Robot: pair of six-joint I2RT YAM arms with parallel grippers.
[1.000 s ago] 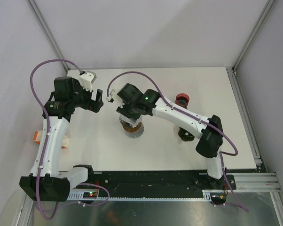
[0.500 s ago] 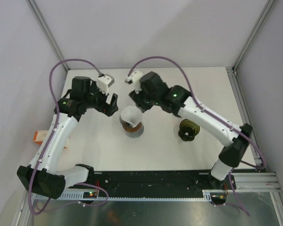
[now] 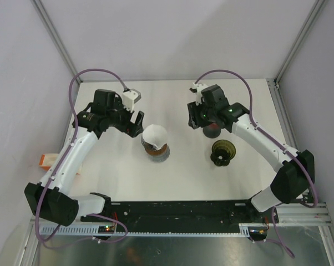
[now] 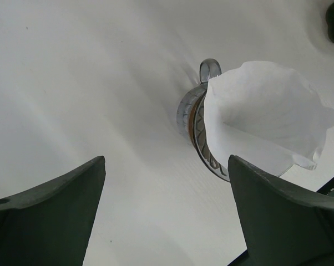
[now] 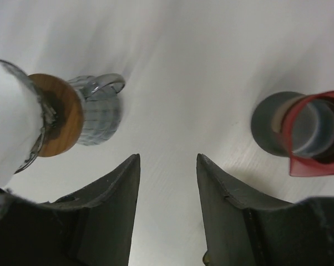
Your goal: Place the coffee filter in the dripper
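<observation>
Coffee filter [image 3: 155, 133] upright, mouth up, in dripper [image 3: 156, 152]; left claw [image 4: 166, 166], right claw [image 5: 168, 160] spread.

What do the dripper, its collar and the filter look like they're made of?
Dripper: probably clear glass, going by the see-through ribbed wall and handle, though it could be plastic. Collar: looks like wood or cork, matte brown. Filter: thin white paper, matte, with a soft wavy rim.
</observation>
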